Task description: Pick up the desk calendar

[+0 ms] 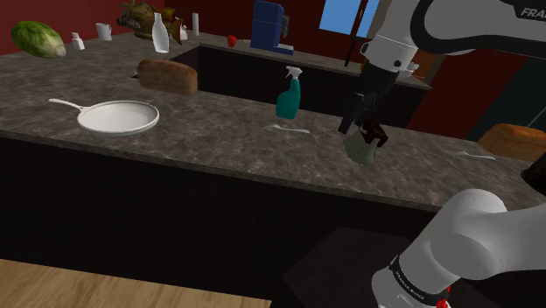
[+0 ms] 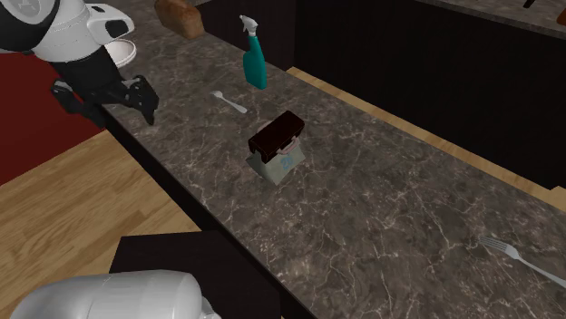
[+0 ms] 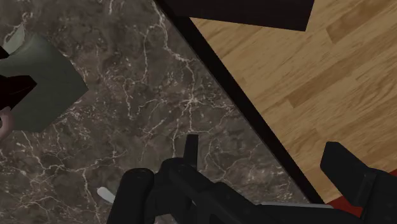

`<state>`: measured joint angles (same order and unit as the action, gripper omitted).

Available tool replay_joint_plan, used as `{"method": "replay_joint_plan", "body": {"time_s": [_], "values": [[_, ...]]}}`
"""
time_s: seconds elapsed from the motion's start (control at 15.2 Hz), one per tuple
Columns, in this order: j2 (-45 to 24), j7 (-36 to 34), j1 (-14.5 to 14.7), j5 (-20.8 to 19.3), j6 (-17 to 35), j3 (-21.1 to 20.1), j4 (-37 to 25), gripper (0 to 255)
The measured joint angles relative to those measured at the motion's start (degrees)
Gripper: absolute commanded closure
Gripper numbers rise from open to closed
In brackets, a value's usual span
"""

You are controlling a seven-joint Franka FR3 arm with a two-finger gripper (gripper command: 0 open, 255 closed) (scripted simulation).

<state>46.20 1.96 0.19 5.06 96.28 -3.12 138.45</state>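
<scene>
Jaws spread and empty, over the edge of the dark counter [image 2: 381,208], desk calendar [image 2: 275,148] upright, apart from them.

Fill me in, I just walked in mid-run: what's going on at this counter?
The white arm's black gripper hangs open and empty over the edge of the counter. The desk calendar it is meant to pick up stands untouched on it, off to one side of the gripper, with a teal spray bottle beyond.
</scene>
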Motion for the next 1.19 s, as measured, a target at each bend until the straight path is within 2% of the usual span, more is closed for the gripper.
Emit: {"method": "replay_joint_plan", "body": {"time_s": [0.13,0.26,1.19], "values": [[-0.4,-0.3,-0.5,-0.1,0.3,0.4,0.0,0],[-1.4,-1.4,-2.3,-0.6,0.9,1.7,-0.1,0],[-11.5,-10.2,-17.2,-3.9,5.7,14.0,-2.3,0]]}}
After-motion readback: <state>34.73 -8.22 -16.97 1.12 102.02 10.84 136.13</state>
